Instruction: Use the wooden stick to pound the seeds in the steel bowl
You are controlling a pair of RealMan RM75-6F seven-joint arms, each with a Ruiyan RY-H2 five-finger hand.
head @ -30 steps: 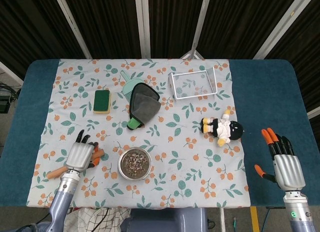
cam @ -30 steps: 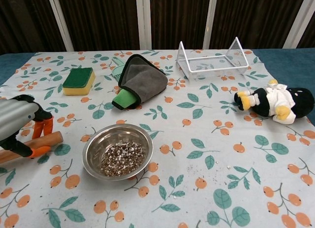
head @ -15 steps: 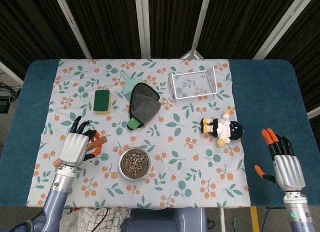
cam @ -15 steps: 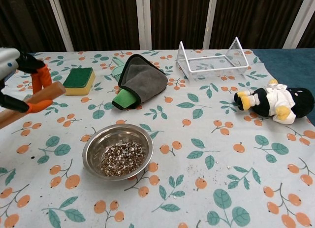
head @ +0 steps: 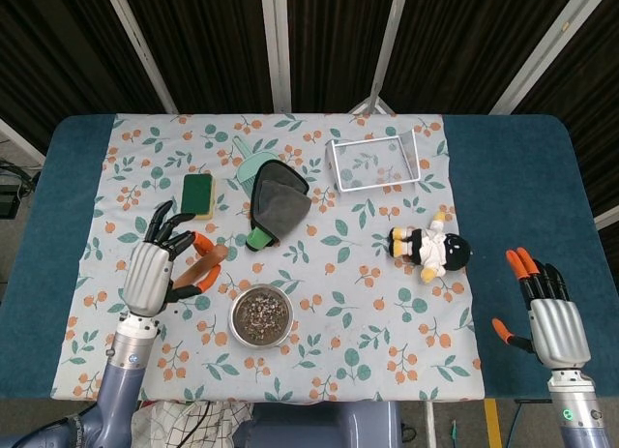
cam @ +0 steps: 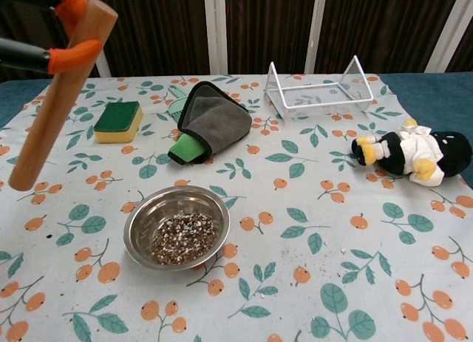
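Counting 1 wooden stick [cam: 55, 98], 1 steel bowl [cam: 140, 220].

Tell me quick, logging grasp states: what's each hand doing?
Left hand: holding the wooden stick, lifted off the table.
Right hand: open, holding nothing.

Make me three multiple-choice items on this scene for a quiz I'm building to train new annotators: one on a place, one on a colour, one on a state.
1. Where is the steel bowl?
A. inside the wire rack
B. on the floral cloth, in front of the grey rag
C. beside the plush toy

2. What colour is the top of the sponge?
A. green
B. red
C. white

3. How is the wooden stick?
A. lying on the cloth
B. standing in the bowl
C. held in the air by the left hand

Key: 1 B, it stands on the cloth, nearer than the rag. 2 A, green over yellow. 3 C, its lower end hangs clear of the cloth.
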